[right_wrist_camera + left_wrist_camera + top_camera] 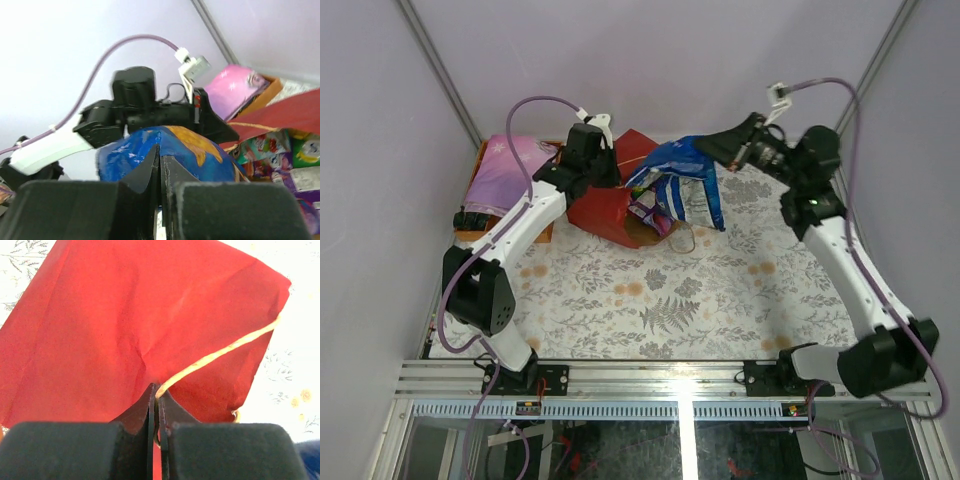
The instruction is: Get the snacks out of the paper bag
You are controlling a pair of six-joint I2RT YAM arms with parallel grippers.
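Observation:
The red paper bag [605, 210] lies on its side at the back of the table, mouth toward the right, with small packets [652, 213] showing in the opening. My left gripper [610, 160] is shut on the bag's thin string handle [220, 354], above the red paper [125, 330]. My right gripper [712, 143] is shut on the blue chip bag [685, 175], which hangs in the air just outside the bag mouth. In the right wrist view the blue chip bag [165, 147] is pinched at its edge, and green and purple packets [280, 160] sit in the bag.
A pink-purple flowered cloth [505, 172] lies on an orange box [485, 232] at the back left, beside the left arm. The table has a leaf-patterned cover [690, 300]. Grey walls close in the back and sides.

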